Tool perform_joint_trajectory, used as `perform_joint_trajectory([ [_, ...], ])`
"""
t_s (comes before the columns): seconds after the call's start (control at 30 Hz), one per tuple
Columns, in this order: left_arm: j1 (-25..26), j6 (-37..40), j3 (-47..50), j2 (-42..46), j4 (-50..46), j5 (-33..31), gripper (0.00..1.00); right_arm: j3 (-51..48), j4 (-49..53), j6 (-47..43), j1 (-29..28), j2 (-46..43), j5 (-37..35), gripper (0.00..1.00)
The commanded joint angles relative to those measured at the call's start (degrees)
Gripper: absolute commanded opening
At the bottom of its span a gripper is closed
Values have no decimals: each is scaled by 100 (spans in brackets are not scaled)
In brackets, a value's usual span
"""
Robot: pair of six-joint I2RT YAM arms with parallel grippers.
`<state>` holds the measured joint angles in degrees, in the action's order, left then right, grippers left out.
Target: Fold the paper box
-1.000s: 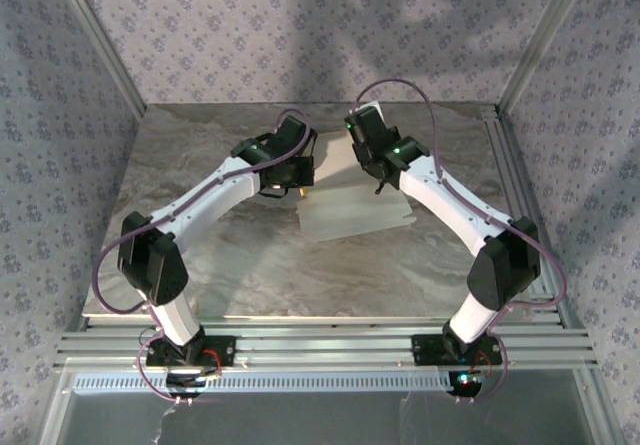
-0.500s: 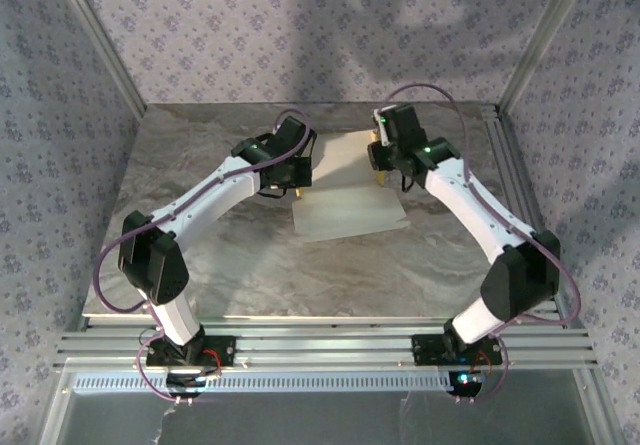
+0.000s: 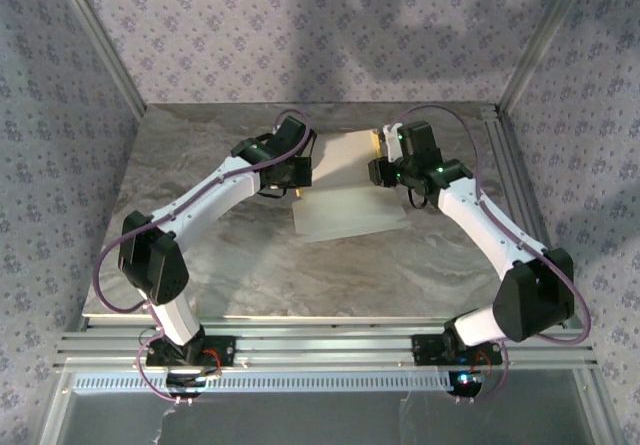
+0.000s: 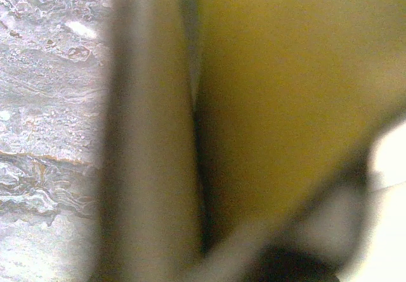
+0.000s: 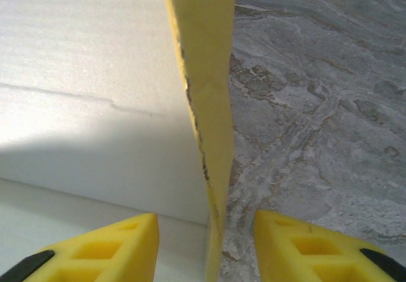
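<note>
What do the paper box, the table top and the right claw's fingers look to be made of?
Paper box: thin card, matte white one face, yellow the other; a fibrous, rough cut edge and a pressed crease show.
Table top: grey veined stone look, possibly a printed laminate.
Right claw fingers: yellow moulded plastic, probably, with hollow ribbed cells.

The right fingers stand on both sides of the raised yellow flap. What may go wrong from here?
1. The right gripper is open around the thin raised flap; closing off-centre might crease or tear its rough edge.
2. The left gripper is shut at the left edge of the paper box; a pull from the right could drag it free or slide it across the table.
</note>
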<state>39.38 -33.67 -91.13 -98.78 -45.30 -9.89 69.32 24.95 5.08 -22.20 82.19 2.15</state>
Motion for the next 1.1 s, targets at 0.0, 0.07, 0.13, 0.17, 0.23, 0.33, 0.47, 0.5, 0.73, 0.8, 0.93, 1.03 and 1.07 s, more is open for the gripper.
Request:
perform_joint_trajectory([
  [0.0, -29, 45, -177, 43, -123, -13, 0, 236, -76, 59, -89, 338, -663, 37],
  [0.07, -34, 49, -178, 39, -128, -13, 0, 355, -19, 38, -156, 503, -916, 37],
  [0.13, -27, 46, -184, 51, -133, -14, 0, 437, -43, 19, -229, 643, -1167, 35],
  [0.17, -26, 52, -194, 49, -137, -11, 0, 472, -59, 27, -247, 687, -1247, 32],
  [0.23, -24, 54, -212, 43, -150, -13, 0, 518, -114, 54, -241, 746, -1334, 25],
  [0.33, -20, 62, -221, 43, -177, -21, 0, 573, -150, 63, -271, 769, -1575, 10],
  [0.47, -26, 71, -219, 51, -173, -70, 0, 617, -55, -17, -467, 814, -2213, 0],
  [0.5, -25, 71, -216, 52, -175, -68, 0, 631, -4, -58, -546, 850, -2441, 0],
  [0.73, -30, 62, -230, -46, -219, -172, 0, 753, 476, 15, -940, 844, -3014, 0],
  [0.8, -23, 49, -230, -101, -243, -273, 0, 936, 805, 271, -957, 883, -2848, 0],
  [0.93, -45, 21, -212, -271, -290, -329, 0, 1173, 1405, 950, -979, 1015, -2496, 0],
  [1.03, -78, 0, -177, -347, -305, -323, 18, 1277, 1836, 1478, -958, 1208, -2145, 0],
  [1.07, -94, -8, -151, -344, -290, -327, 28, 1223, 1845, 1636, -915, 1237, -1974, 0],
])
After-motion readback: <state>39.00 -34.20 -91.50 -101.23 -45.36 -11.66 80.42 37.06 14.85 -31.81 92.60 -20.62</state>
